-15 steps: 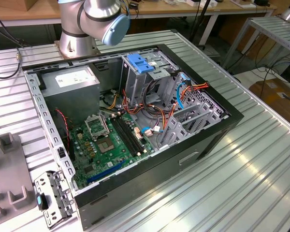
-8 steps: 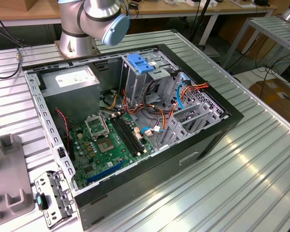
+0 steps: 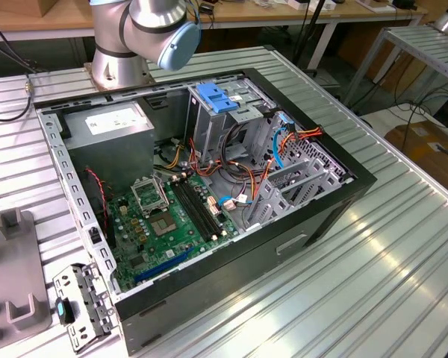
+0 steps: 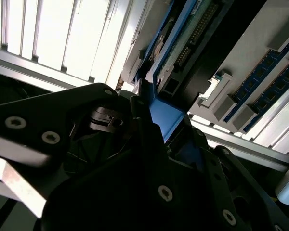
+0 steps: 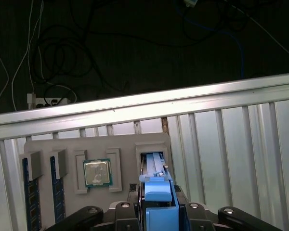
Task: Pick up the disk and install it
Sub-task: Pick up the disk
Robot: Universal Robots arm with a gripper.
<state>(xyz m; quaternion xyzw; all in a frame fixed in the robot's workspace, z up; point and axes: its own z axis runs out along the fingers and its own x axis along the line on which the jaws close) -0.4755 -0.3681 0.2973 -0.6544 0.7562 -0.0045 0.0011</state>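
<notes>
In the first wrist view the gripper (image 5: 157,195) sat right over the disk (image 5: 154,166). Its two dark fingers (image 5: 134,204) were drawn in narrow, one on each flat side of the disk's blue frame, & looked to be pinching it. The disk stood on its thin edge in a slot of the grey tray (image 5: 120,144), not lifted out yet. A square chip (image 5: 96,172) lay in its own pocket btw the disk slot & two blue memory sticks (image 5: 31,192). The tray lay on the ribbed metal table (image 5: 231,144), near its rim. Past the rim, on the dark floor, were loose cables (image 5: 62,48) & a white plug strip (image 5: 45,101).

In the second wrist view the blue frame showed btw the fingers, w/ the disk's row of pins close by.

In the exterior view, w/ 12 o'clock at the far side, the open PC case (image 3: 299,239) sat mid-table. The arm (image 3: 145,30) had its base at approx. 11 o'clock from the case. Part of the grey tray (image 3: 15,283) showed at 8 o'clock from the case, w/ a small metal plate (image 3: 82,306) just beside it. Inside the case the green board (image 3: 172,224) lay at 7 o'clock, the grey power box (image 3: 112,123) at 10 o'clock, & a tall grey cage (image 3: 198,127) w/ a blue latch (image 3: 214,99) on top at 12 o'clock. Orange & light-blue wires (image 3: 284,142) ran at 2 o'clock.
</notes>
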